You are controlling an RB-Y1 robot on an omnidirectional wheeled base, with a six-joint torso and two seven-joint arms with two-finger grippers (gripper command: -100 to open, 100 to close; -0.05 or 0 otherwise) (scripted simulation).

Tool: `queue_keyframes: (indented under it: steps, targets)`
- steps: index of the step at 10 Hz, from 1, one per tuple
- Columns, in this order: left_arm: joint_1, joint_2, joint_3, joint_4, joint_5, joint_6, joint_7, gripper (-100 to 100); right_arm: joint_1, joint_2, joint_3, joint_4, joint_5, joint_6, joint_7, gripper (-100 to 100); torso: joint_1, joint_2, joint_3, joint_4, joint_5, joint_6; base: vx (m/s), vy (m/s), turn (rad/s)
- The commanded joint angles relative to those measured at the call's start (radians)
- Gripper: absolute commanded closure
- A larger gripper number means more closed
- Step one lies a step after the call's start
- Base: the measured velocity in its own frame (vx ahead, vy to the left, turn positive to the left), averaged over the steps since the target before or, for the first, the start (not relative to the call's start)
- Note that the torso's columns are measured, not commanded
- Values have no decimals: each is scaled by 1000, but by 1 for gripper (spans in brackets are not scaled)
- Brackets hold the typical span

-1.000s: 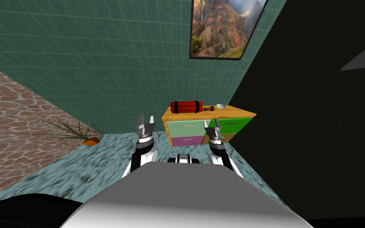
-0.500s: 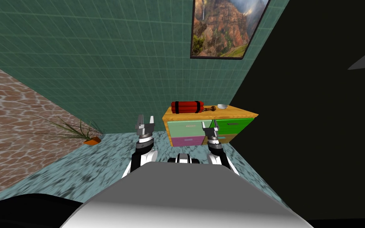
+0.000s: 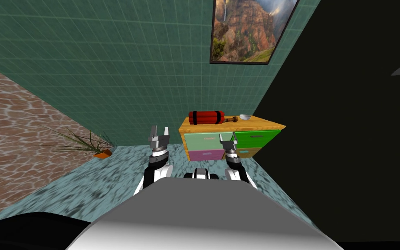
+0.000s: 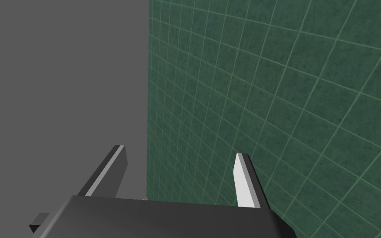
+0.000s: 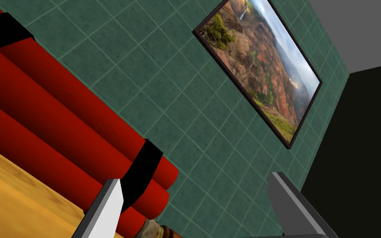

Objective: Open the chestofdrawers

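The chest of drawers (image 3: 221, 130) stands against the green tiled wall, with a wooden top and coloured fronts: a pale green drawer (image 3: 203, 141), a pink drawer (image 3: 205, 154), a bright green drawer (image 3: 257, 139) and a tan one below it. My right gripper (image 3: 228, 138) is open, raised in front of the seam between the pale green and bright green drawers, apart from them. In the right wrist view its fingers (image 5: 107, 206) frame the green tiled wall and the end of a red bundle (image 5: 61, 124). My left gripper (image 3: 159, 133) is open, left of the chest, facing the wall.
On the chest lie a red bundle of tubes with black straps (image 3: 206, 117), a brown wooden piece (image 3: 231, 119) and a small white bowl (image 3: 244, 116). A potted spiky plant (image 3: 91, 145) sits on the floor at the left. A landscape picture (image 3: 249, 30) hangs above. A black area lies to the right.
My right gripper has shifted a little to the left across the chest's front. The whole view has turned slightly, so I have moved. The left arm has kept its place.
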Motion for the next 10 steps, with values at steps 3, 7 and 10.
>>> queue_keyframes:
  steps: [3,7,10]
  targets:
    - [0,0,0,0,0,0,0,0,-34,-7,37,68,-71,-22,-125,-100,0,0,0,0,0,0,8,16,24]
    - [0,0,0,0,0,0,0,0,-50,-9,55,100,-107,-33,-233,-100,0,0,0,0,0,0,8,15,15]
    - [0,0,0,0,0,0,0,0,-66,-11,73,133,-143,-44,-310,-100,0,0,0,0,0,0,7,15,17]
